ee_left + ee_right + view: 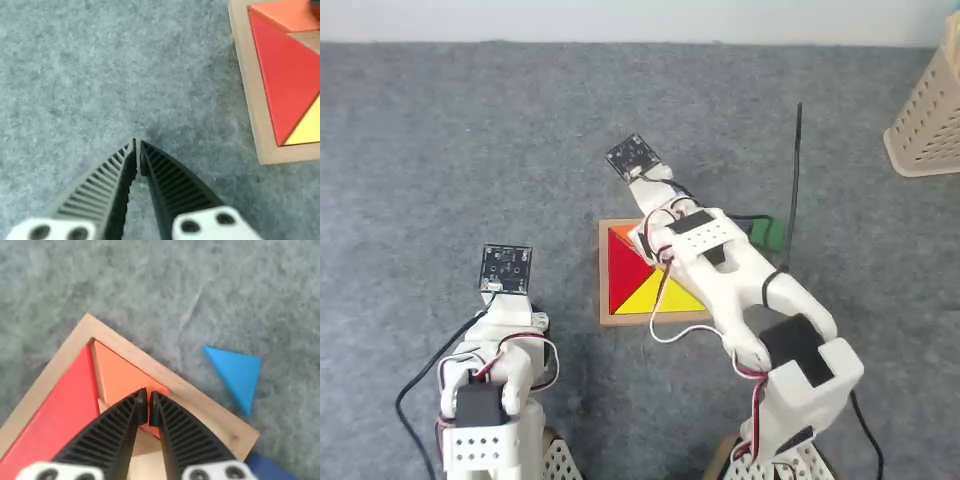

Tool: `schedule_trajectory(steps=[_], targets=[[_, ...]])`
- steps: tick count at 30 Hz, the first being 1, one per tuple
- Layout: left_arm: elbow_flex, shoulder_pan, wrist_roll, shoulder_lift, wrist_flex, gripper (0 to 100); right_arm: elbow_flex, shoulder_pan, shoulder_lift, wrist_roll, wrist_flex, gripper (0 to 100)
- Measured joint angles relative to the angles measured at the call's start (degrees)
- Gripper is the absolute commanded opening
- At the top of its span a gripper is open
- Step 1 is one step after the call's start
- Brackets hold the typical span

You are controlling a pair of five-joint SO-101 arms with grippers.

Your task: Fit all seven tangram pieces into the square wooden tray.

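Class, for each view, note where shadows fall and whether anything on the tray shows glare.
High view: soft, even light, no glare on the tray. Left wrist view: a faint shadow on the carpet by the left hand; red piece matte. Right wrist view: blue triangle barely shadowed.

surface (470, 140): grey, felt-like cover | square wooden tray (604, 270): flat on it, near centre | blue triangle (236, 374): loose on the grey, near 1 tray side, not touching | green piece (772, 233): beside tray, partly hidden | slatted basket (930, 110): far right edge
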Motion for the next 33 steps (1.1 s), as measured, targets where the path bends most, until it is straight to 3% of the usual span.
schedule_trajectory(steps=[10, 20, 26, 29, 33], targets=[[0.0, 0.0, 0.0, 0.0, 0.0, 2, -0.2, -1.5, -0.9, 0.0, 0.4, 2.7], [0.0, 0.1, 0.0, 0.0, 0.0, 2, 0.0, -1.0, -26.8, 0.1, 22.6, 2.7], [0.0, 0.0, 0.0, 0.0, 0.0, 2, 3.8, 13.4, -36.2, 0.1, 33.4, 3.8], [0.0, 0.1, 0.0, 0.0, 0.0, 2, 5.1, 21.4, -35.0, 0.1, 34.6, 12.6], [0.0, 0.0, 0.0, 0.0, 0.0, 2, 5.1, 25.2, -28.7, -0.6, 34.5, 23.6]])
